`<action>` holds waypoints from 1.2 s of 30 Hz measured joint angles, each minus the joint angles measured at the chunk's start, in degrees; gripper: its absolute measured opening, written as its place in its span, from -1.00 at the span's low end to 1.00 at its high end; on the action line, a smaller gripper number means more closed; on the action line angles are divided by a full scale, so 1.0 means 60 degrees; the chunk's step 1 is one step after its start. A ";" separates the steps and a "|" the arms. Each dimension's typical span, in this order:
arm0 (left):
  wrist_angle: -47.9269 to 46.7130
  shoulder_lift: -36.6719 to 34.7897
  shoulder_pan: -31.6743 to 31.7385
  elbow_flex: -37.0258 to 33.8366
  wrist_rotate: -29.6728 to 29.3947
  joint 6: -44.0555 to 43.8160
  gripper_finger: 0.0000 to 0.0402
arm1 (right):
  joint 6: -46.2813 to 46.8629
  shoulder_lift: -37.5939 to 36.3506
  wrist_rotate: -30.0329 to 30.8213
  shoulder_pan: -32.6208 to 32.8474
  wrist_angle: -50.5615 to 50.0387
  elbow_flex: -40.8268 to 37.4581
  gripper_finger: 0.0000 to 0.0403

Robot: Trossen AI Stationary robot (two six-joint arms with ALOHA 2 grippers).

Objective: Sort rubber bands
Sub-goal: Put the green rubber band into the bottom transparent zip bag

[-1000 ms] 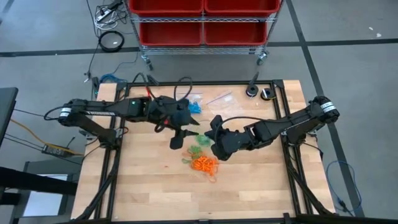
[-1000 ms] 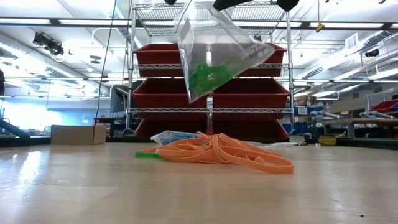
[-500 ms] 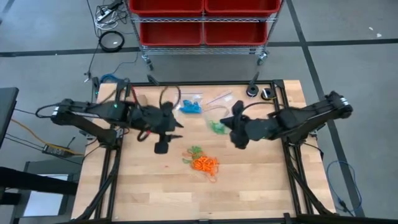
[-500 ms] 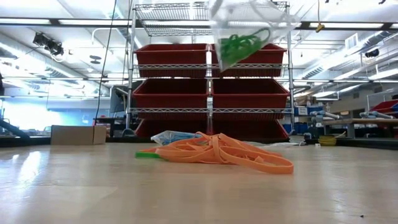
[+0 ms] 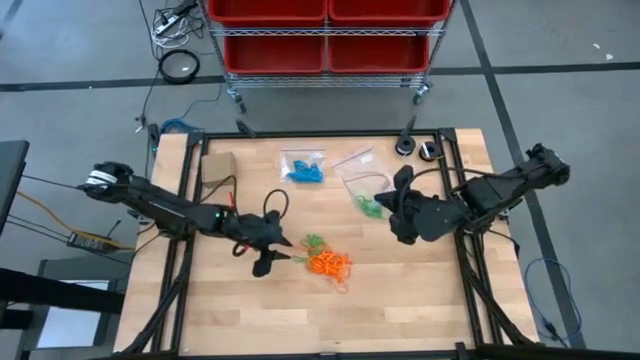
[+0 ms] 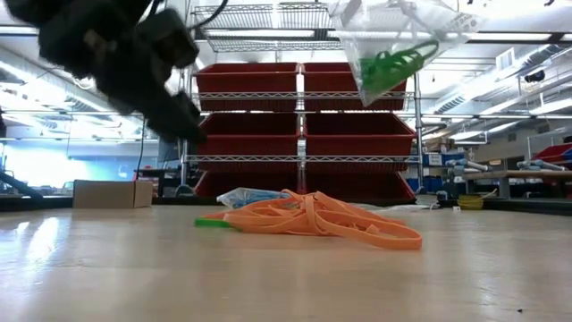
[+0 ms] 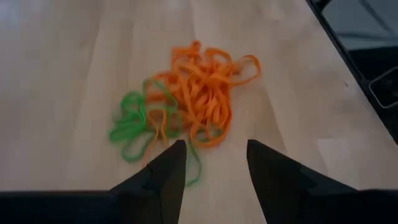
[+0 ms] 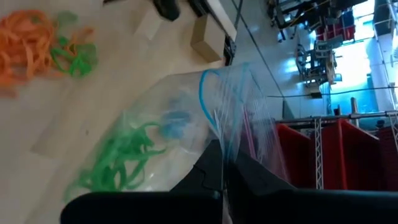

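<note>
A tangle of orange rubber bands (image 5: 328, 264) with a few green ones (image 7: 134, 127) at its edge lies on the wooden table. My left gripper (image 7: 214, 165) hovers open just left of this pile, close above the table, and also shows in the low view (image 6: 174, 112). My right gripper (image 5: 397, 207) is shut on a clear zip bag (image 8: 168, 140) that holds green bands (image 6: 389, 64), well above the table and to the right of the pile. My right gripper pinches the clear bag at its upper edge by the blue zip line (image 8: 219, 163) between its two fingers. They come from the table's right side, slanting down. The bag hangs clear of the table, the green bands gathered in its lower part (image 8: 118, 165).
A bag with blue bands (image 5: 303, 168) and another clear bag (image 5: 352, 157) lie at the table's far side. A tan cardboard box (image 5: 217, 165) stands at the far left. Two small dark round things (image 5: 417, 148) sit at the far right corner. Red bins stand behind the table.
My left gripper has dropped toward the table and gone toward the near edge, ending just left of the pile. My right gripper has carried the bag of green bands up and toward the table's right and far side, away from the pile.
</note>
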 joint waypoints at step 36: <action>0.1954 0.3443 -0.0169 0.0123 -0.0779 0.0310 -0.28 | 0.0157 -0.0090 0.0144 0.0188 0.2534 -0.2215 -1.00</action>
